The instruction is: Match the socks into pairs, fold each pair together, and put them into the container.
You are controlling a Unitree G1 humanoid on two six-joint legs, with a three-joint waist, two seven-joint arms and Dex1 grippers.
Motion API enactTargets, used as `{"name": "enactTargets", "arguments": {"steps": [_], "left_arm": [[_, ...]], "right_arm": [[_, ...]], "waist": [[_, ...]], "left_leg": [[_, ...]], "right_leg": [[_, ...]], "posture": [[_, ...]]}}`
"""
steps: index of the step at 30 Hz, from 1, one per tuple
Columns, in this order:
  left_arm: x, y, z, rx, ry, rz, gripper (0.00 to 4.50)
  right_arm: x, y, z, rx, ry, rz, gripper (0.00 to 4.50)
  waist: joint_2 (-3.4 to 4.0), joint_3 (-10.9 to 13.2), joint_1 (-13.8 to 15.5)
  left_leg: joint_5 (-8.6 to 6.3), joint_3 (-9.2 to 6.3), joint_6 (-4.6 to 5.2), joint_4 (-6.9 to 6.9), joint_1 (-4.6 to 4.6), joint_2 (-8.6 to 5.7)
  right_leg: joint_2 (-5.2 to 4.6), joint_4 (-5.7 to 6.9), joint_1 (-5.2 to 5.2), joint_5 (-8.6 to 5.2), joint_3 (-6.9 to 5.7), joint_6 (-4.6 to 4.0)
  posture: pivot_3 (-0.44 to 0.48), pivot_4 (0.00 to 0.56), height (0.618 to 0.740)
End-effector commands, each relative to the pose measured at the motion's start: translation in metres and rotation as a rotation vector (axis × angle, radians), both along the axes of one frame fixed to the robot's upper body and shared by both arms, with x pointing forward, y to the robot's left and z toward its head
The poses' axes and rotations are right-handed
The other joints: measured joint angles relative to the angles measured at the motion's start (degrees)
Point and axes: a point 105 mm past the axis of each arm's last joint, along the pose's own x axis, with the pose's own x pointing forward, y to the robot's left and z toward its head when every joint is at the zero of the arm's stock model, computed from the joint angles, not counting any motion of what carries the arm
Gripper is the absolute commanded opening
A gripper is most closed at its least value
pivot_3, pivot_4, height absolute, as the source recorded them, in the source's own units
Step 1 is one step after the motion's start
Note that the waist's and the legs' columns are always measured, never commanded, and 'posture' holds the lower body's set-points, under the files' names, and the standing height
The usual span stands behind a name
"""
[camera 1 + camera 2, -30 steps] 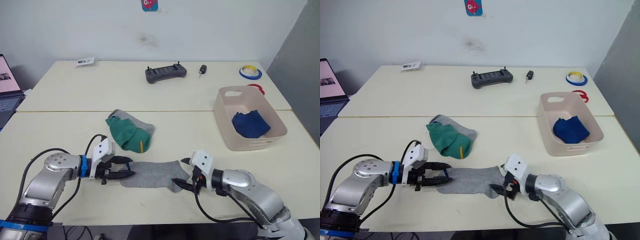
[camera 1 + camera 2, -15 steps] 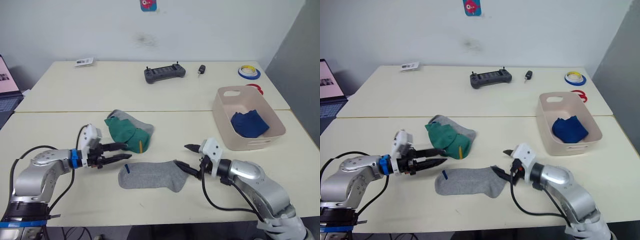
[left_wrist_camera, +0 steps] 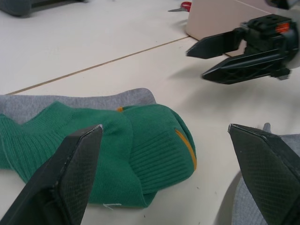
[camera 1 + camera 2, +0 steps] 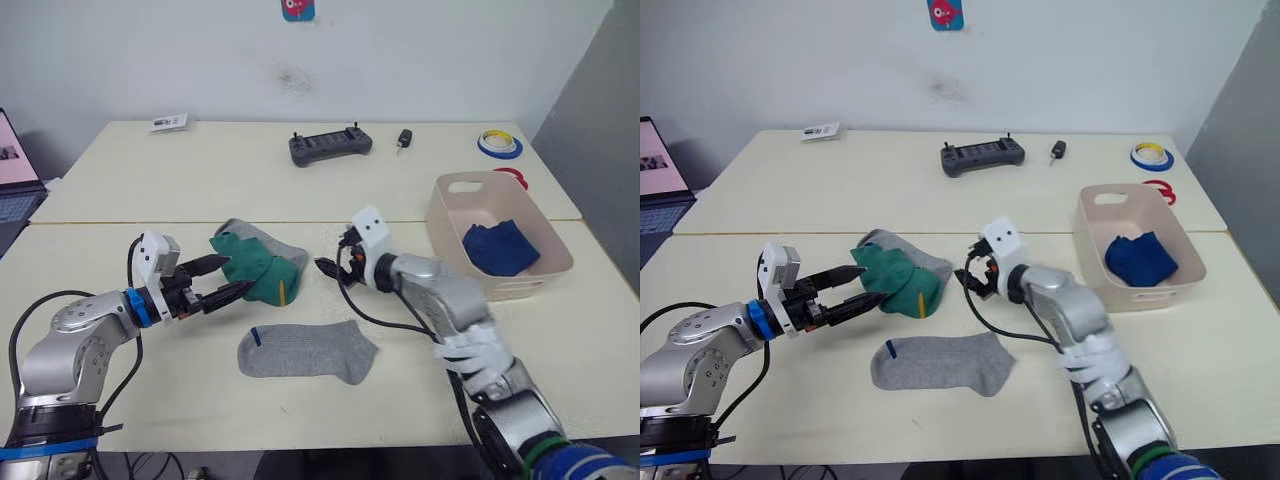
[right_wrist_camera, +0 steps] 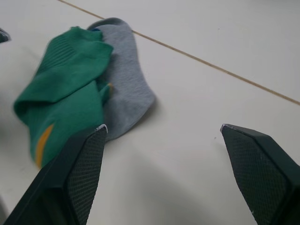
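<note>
Flanking the green socks (image 4: 256,268) with fingers spread wide and empty, the left gripper (image 4: 218,279) and right gripper (image 4: 335,262) hover above the desk (image 4: 150,190). A grey sock (image 4: 306,351) lies flat below them; the container (image 4: 545,268) holds blue socks (image 4: 499,248).

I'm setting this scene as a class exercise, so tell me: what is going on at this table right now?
A two-armed robot is sorting socks. Its left tool and right tool are both open and empty, closing in from either side on the green socks lying on top of a grey sock. Another grey sock lies flat nearer the robot. The blue pair already sits in the container.
</note>
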Motion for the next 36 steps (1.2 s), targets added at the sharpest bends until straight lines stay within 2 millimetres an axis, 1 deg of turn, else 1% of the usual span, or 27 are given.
{"name": "enactTargets", "arguments": {"steps": [1,5,8,15,18,20,22,23,24,27,28,33,36], "left_arm": [[-0.003,-0.004,0.009,0.025,-0.049,-0.028,4.49],[-0.005,-0.004,0.009,0.035,-0.044,-0.043,4.49],[-0.006,-0.005,0.010,0.046,-0.042,-0.049,4.49],[-0.008,-0.007,0.008,0.053,-0.039,-0.058,4.49],[-0.008,-0.008,0.007,0.058,-0.040,-0.060,4.50],[-0.008,-0.008,0.007,0.063,-0.042,-0.060,4.50],[-0.007,-0.007,0.006,0.071,-0.048,-0.055,4.50],[-0.006,-0.007,0.005,0.074,-0.050,-0.052,4.50],[-0.005,-0.007,0.005,0.076,-0.052,-0.050,4.50],[-0.003,-0.008,0.005,0.078,-0.059,-0.049,4.50],[-0.003,-0.008,0.005,0.079,-0.061,-0.049,4.50],[0.002,-0.008,0.005,0.073,-0.078,-0.029,4.50],[0.008,-0.006,0.007,0.068,-0.098,0.000,4.50]], "right_arm": [[0.013,0.014,0.011,0.008,-0.079,-0.001,4.20],[0.022,0.029,0.010,0.031,-0.082,0.004,4.20],[0.029,0.043,0.000,0.016,-0.070,0.014,4.20],[0.031,0.055,-0.021,-0.045,-0.048,0.052,4.20],[0.028,0.060,-0.028,-0.053,-0.017,0.076,3.58],[0.026,0.063,-0.028,-0.045,-0.014,0.094,2.93],[0.024,0.065,-0.026,-0.031,-0.014,0.112,2.13],[0.024,0.066,-0.025,-0.024,-0.014,0.116,1.85],[0.024,0.066,-0.023,-0.018,-0.014,0.116,1.45],[0.027,0.064,-0.014,-0.001,-0.049,0.112,0.33],[0.029,0.062,-0.010,0.003,-0.067,0.104,0.04],[0.040,0.054,0.013,-0.003,-0.192,0.066,0.04],[0.052,0.044,0.034,-0.013,-0.298,0.008,0.04]], "waist": [[0.00,0.00,-0.05],[0.00,0.00,-0.06],[0.00,0.00,-0.19],[0.00,0.00,-0.18],[-0.01,-0.01,-0.29],[-0.01,-0.01,-0.41],[0.00,0.00,-0.52],[0.00,0.00,-0.53],[0.00,0.00,-0.53],[0.00,0.00,-0.51],[0.00,0.00,-0.48],[0.00,0.00,-0.48],[0.00,0.00,-0.50]], "left_leg": [[0.00,0.00,-0.01,0.01,0.00,0.00],[0.07,0.02,-0.13,0.00,0.00,0.02],[0.07,0.04,-0.13,-0.01,0.01,0.02],[0.09,0.08,-0.16,-0.01,0.00,0.00],[0.09,0.08,-0.16,-0.01,0.01,0.03],[0.09,0.07,-0.16,-0.02,0.02,0.04],[0.09,0.07,-0.16,-0.02,0.02,0.04],[0.09,0.07,-0.16,-0.02,0.02,0.04],[0.09,0.07,-0.16,-0.02,0.02,0.04],[0.09,0.06,-0.16,-0.02,0.01,0.04],[0.09,0.06,-0.16,-0.02,0.01,0.04],[0.08,0.06,-0.15,-0.02,0.01,0.03],[0.09,0.06,-0.16,-0.02,0.01,0.02]], "right_leg": [[0.00,0.01,0.00,0.00,-0.01,0.00],[-0.03,0.01,-0.02,0.00,-0.01,0.00],[-0.03,0.03,-0.04,0.00,0.00,0.00],[-0.07,0.02,-0.04,0.00,0.02,-0.01],[-0.07,0.04,-0.04,0.00,0.01,-0.01],[-0.07,0.05,-0.04,0.00,0.00,-0.01],[-0.07,0.05,-0.04,0.00,0.01,-0.01],[-0.07,0.05,-0.05,0.00,0.01,-0.01],[-0.07,0.05,-0.05,0.00,0.01,-0.01],[-0.08,0.05,-0.05,0.00,0.00,-0.01],[-0.09,0.05,-0.05,0.00,0.00,-0.01],[-0.09,0.04,-0.05,0.00,0.00,-0.01],[-0.09,0.04,-0.05,0.00,0.00,-0.01]], "posture": [[0.000,0.150,0.740],[0.000,0.150,0.740],[0.000,0.150,0.740],[0.000,0.150,0.740],[0.000,0.150,0.740],[0.000,0.150,0.740],[0.000,0.150,0.740],[0.000,0.150,0.740],[0.000,0.150,0.740],[0.000,0.150,0.740],[0.000,0.150,0.740],[0.000,0.150,0.740],[0.000,0.150,0.740]]}}
